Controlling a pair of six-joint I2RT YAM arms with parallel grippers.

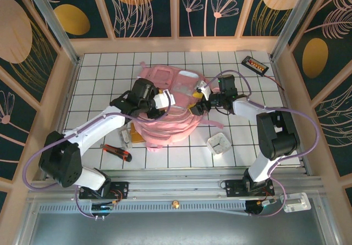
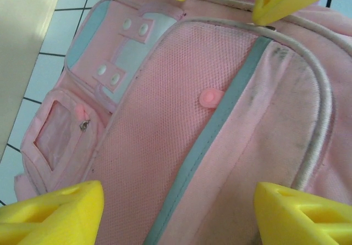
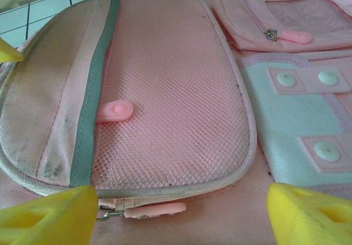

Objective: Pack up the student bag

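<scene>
Nearest the arm bases, a red-and-black tool (image 1: 116, 152) on the left and a small white square object (image 1: 219, 144) on the right are seen lying loose on the tiled table (image 1: 181, 156). Farther in, at the table's middle, the student bag (image 1: 165, 127) is laid with its front pockets upward. The left gripper (image 1: 165, 99) is held over its left side and the right gripper (image 1: 199, 101) over its right. Both are spread wide and nothing is held. The mesh pocket (image 3: 165, 91) looks zipped shut, with its zip pull (image 3: 154, 209) at the near rim. Opening the bag is judged to be the step in hand, so a fine pinch on that pull is called for while the fabric is steadied. A black device (image 1: 254, 65) is seen far right.
</scene>
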